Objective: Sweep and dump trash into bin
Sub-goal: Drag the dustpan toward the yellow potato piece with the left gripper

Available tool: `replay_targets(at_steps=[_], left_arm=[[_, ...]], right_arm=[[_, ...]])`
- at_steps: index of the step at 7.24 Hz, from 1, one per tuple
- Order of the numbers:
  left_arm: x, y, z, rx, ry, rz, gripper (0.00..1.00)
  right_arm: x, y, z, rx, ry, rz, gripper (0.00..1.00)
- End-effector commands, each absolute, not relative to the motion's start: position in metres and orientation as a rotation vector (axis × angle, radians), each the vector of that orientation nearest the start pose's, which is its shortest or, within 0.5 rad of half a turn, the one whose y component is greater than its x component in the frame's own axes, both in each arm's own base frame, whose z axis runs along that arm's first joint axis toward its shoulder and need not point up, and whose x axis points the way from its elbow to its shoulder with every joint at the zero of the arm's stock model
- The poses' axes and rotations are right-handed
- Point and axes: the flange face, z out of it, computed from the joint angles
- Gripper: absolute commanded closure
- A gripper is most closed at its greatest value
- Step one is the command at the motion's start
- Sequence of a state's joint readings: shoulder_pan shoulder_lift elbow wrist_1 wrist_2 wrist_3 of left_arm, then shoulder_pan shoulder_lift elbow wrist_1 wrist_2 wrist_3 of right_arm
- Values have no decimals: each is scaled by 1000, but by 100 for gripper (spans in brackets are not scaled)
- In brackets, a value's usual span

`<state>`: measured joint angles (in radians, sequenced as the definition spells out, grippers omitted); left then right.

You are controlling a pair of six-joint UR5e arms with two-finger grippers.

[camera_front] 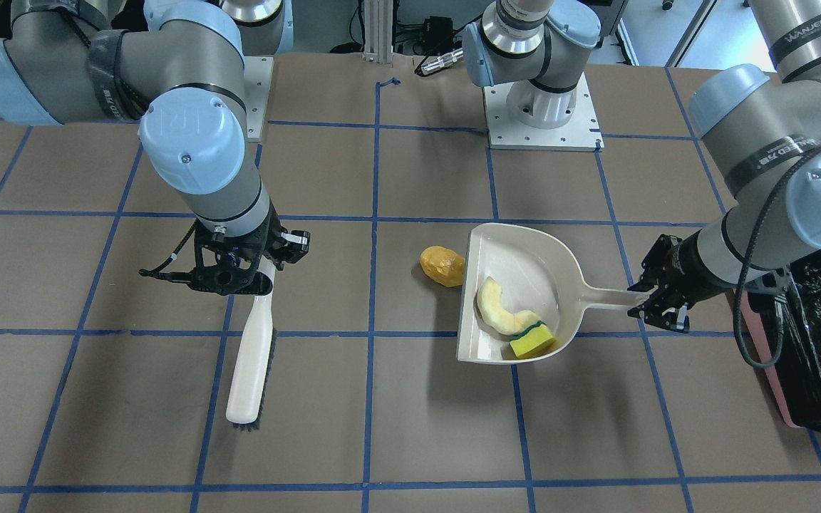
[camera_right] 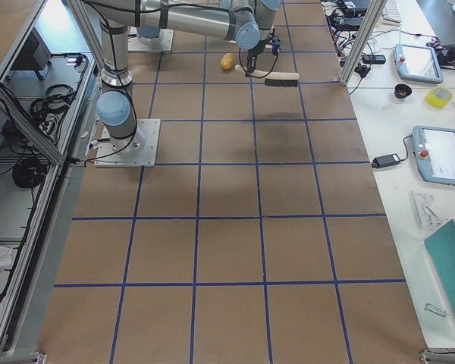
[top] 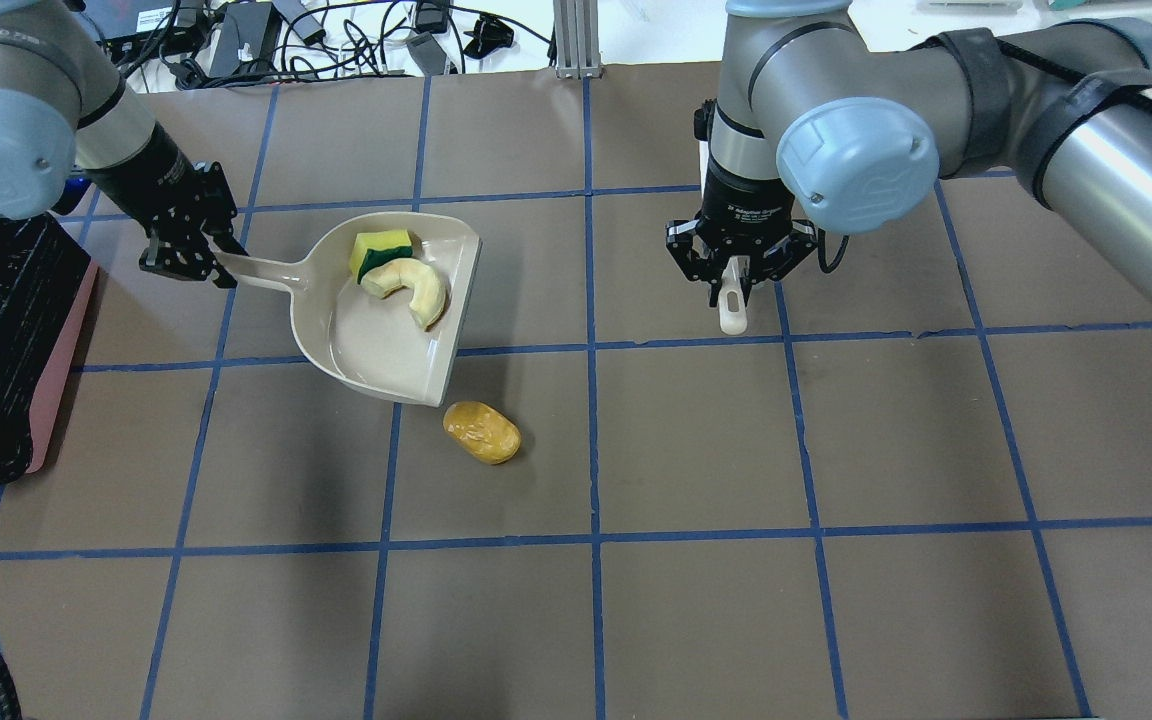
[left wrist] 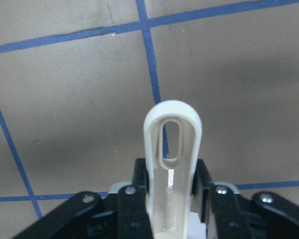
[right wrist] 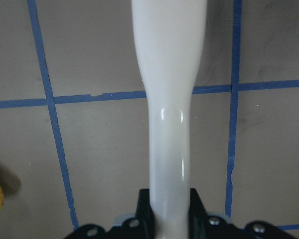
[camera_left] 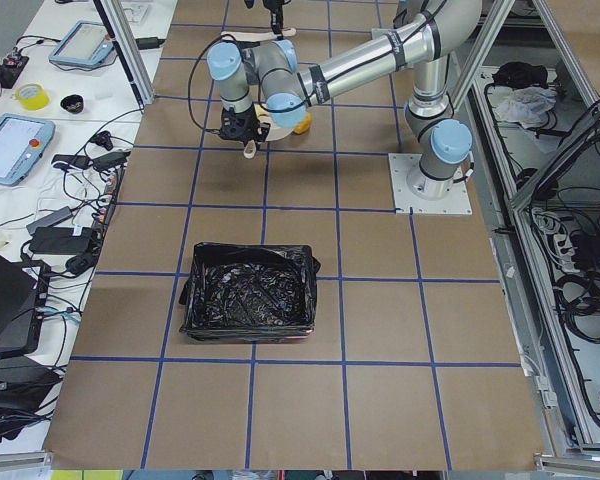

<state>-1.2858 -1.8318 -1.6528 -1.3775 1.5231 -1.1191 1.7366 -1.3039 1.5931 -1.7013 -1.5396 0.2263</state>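
While the potato (camera_front: 442,266) is lying on the surface (camera_front: 417,427) just beside one end of the dustpan's (camera_front: 517,256) lip, and the melon slice (camera_front: 499,308) and sponge (camera_front: 532,340) are resting inside the pan, the last sweep is judged to be the step in hand. The pan's handle is being pinched by the left gripper (camera_front: 640,299), and the brush (camera_front: 254,349) is being clamped at its handle by the right gripper (camera_front: 262,276), well apart from the potato. The brush should be carried round behind the potato and drawn toward the pan's mouth, with the lip being kept flat so the lump is not being rolled past the corner. The bin (top: 58,370) is standing near the left arm, and is being cut off at the frame edge in both table views. Whether the bristles are touching the surface cannot be told.
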Motion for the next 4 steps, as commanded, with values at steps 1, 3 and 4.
replay_targets(at_steps=[1, 3, 4], left_arm=[[43, -538, 310, -1989, 2367, 294, 100], [56, -510, 283, -2012, 2370, 217, 100], [66, -496, 259, -2085, 2347, 110, 100]], right_arm=[[230, -523, 343, 87, 3130, 291, 100], [242, -511, 331, 69, 3131, 326, 100], [262, -503, 328, 35, 3137, 328, 100]])
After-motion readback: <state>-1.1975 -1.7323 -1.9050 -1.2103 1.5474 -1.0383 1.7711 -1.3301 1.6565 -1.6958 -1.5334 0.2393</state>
